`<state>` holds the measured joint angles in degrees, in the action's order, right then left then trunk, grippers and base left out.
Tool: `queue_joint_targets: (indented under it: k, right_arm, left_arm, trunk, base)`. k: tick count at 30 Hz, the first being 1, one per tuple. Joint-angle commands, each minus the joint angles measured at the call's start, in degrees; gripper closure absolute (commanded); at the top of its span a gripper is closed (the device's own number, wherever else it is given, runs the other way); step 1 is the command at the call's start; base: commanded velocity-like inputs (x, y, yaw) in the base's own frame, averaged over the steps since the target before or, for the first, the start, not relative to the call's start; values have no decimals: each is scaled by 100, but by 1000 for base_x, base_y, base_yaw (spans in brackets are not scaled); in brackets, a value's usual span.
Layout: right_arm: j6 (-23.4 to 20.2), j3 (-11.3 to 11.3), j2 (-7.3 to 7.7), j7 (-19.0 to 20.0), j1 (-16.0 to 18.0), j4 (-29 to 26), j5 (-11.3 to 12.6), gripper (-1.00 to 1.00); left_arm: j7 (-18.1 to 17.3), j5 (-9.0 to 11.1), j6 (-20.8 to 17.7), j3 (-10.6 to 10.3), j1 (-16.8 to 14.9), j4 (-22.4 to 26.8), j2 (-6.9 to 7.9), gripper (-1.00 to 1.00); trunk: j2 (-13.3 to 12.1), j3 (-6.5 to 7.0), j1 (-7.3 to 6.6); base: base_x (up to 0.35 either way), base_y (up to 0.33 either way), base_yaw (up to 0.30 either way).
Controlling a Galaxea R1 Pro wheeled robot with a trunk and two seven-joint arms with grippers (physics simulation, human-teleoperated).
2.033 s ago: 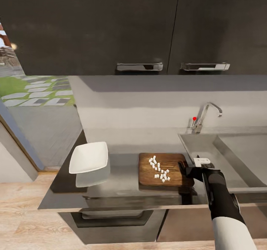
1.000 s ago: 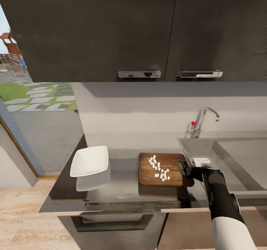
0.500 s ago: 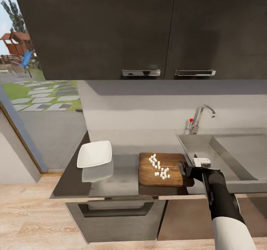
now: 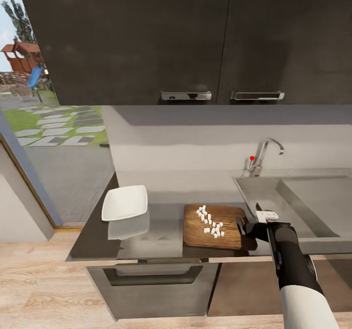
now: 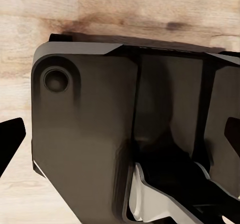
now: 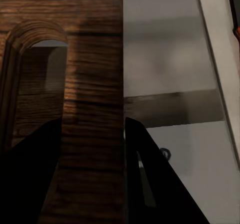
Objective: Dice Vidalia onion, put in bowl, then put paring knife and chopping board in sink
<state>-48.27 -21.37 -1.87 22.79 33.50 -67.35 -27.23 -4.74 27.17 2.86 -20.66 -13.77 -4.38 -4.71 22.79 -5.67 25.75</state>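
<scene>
Right gripper (image 4: 243, 227) clamped on chopping board (image 4: 215, 225) edge.
Diced onion (image 4: 209, 221) on board; bowl (image 4: 125, 202) at 9 o'clock; left grip unclear.

No readable text, label, brand, number or sign in any view. Cabinet fronts, worktop, sink, chopping board, bowl: all unmarked.
</scene>
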Motion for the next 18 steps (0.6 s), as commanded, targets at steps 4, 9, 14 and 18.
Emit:
queue_joint_targets:
  k: [4,9,14,18]
  right_arm:
    - [-16,-16,-6,58,7,-6,-54,100]
    - [-12,-16,-6,58,7,-6,-54,100]
    - [-16,-16,-6,58,7,-6,-54,100]
    - [-14,-16,-6,58,7,-6,-54,100]
  left_arm:
    - [-36,61,30,-47,-11,-27,-4,-100]
    - [-36,61,30,-43,-11,-27,-4,-100]
    - [-36,61,30,-45,-11,-27,-4,-100]
    - [-36,61,30,-46,-11,-27,-4,-100]
  trunk:
    - [13,-13,4]
    - [13,-13,4]
    - [13,-13,4]
    - [13,-13,4]
  base:
    - [0,0,0]
    - [71,105,0]
    - [149,198,0]
    - [142,161,0]
